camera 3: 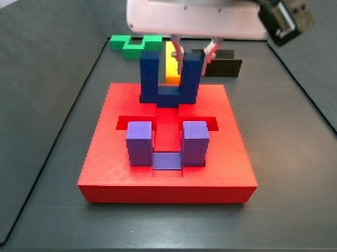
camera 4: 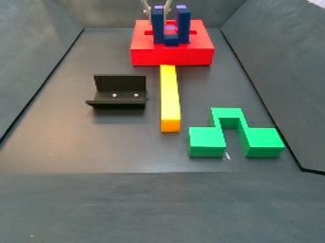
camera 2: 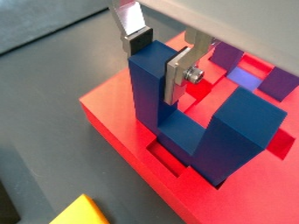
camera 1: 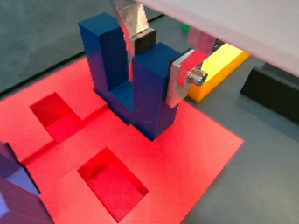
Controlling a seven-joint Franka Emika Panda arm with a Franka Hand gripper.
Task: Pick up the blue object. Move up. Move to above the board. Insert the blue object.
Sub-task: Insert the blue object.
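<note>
The blue object [camera 1: 146, 87] is a dark navy U-shaped block standing upright with its prongs up. Its base is still raised above a recess at one end of the red board [camera 1: 187, 157]. Both also show in a wrist view, the blue object [camera 2: 222, 131] over the board [camera 2: 117, 109]. In both side views the blue object [camera 3: 158, 84] [camera 4: 169, 24] is over the board [camera 3: 165, 182] [camera 4: 172, 55]. My gripper [camera 1: 160, 68] [camera 2: 156, 68] is shut on one prong near its top, one finger on each side. It reaches down from above in a side view [camera 3: 187, 49].
A purple U-shaped block [camera 3: 138, 143] sits in the board's other end. Two open recesses [camera 1: 111, 179] [camera 1: 52, 114] lie beside the blue object. On the floor lie a yellow bar [camera 4: 169, 95], a green block [camera 4: 233, 133] and the dark fixture [camera 4: 117, 93].
</note>
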